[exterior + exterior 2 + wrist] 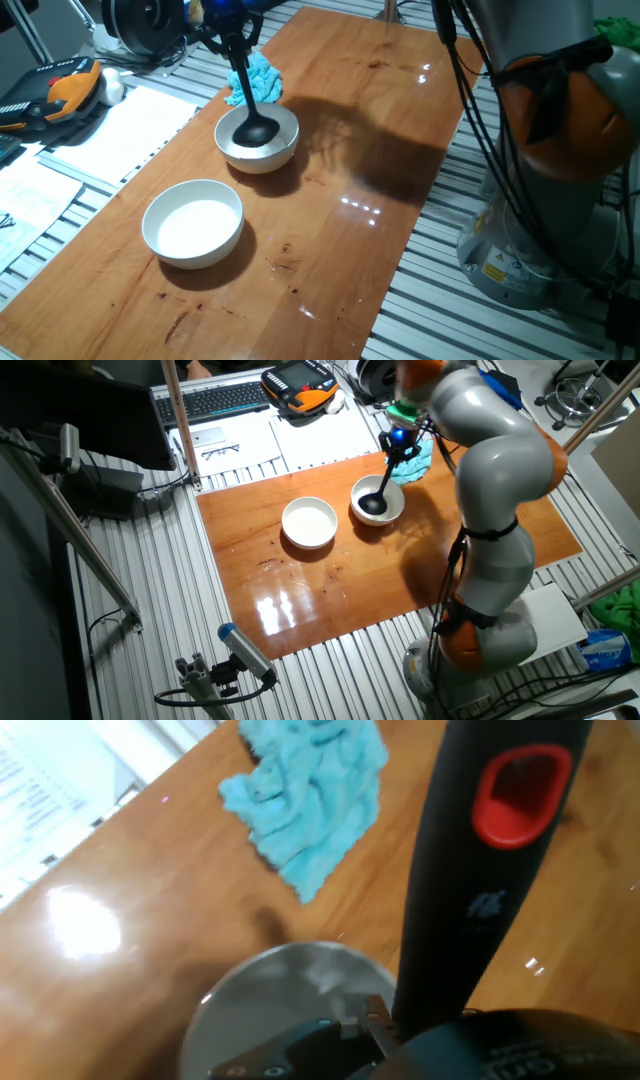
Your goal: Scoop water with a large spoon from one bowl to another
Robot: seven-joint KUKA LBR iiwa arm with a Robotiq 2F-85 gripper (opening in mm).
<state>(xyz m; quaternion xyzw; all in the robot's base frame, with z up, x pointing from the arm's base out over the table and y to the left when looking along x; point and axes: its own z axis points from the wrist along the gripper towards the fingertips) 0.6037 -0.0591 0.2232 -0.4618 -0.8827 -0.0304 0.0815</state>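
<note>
Wooden tabletop [330,230] is laid over a slatted metal bench, with papers, a keyboard and an orange-and-black pendant [300,385] at its far side. Two white bowls are set on the wood, near each other but apart. The near bowl [193,222] shows a pale, smooth inside; whether water is in it cannot be told. The far bowl [258,136] holds the scoop of the spoon [254,128], whose round black head rests low inside it while the thin handle rises steeply, tilted slightly toward the cloth. A crumpled turquoise cloth [260,78] lies just beside the far bowl, on the side away from the near bowl.

The handle's upper end is held in the gripper [232,38], which is seen as a dark mass above the cloth and far bowl. How wide the fingers are set cannot be made out in either fixed view. In the hand view the handle [480,870] is seen close up, black with a red hanging slot, running down toward the grey bowl rim [290,970], with the cloth [310,800] beyond. The arm [490,480] arches over the table's right part.
</note>
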